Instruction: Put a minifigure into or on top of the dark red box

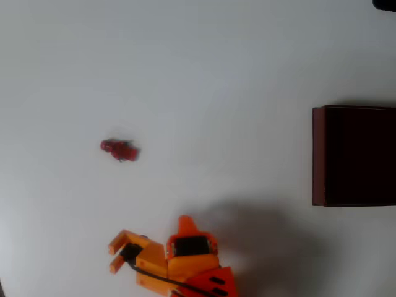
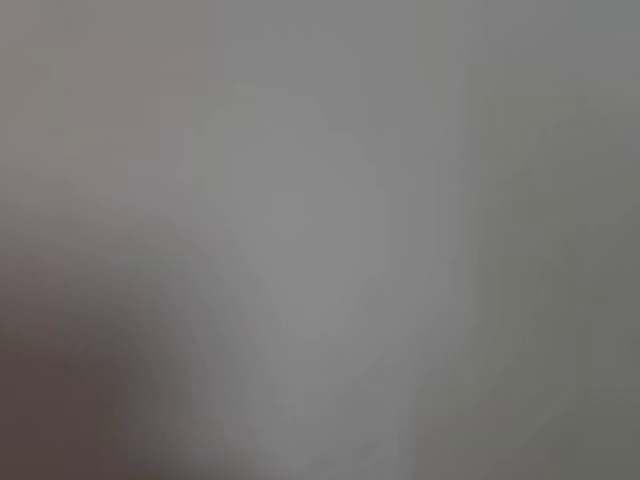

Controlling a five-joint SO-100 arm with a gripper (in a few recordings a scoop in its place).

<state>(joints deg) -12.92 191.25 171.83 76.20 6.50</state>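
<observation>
White table (image 1: 204,68) is what we see most, looking down from the overhead view. It is smooth and plain, with a soft grey shine and no marks on it. A small dark thing (image 1: 385,4) pokes in at the top right corner, and we cannot tell what it is.

We see the minifigure (image 1: 120,150) lying on its side on the table, left of the middle. It is tiny and red with little dark bits. Nothing touches it.

We see the dark red box (image 1: 318,154) at the right edge, well apart from the minifigure. Its thin wall is reddish brown and its inside is very dark. Part of it runs out of the picture.

We see the orange arm at the bottom, with a black wire on it. Its claw (image 1: 113,256) points to the left, below the minifigure and apart from it. The two fingers (image 1: 117,239) stand a little apart, so the claw looks partly open, and it has nothing between them. A soft grey shadow (image 1: 272,241) lies on the table to the right of the arm.

We look at the wrist view and see a grey blur, darker at the lower left. We cannot make out any thing in it.
</observation>
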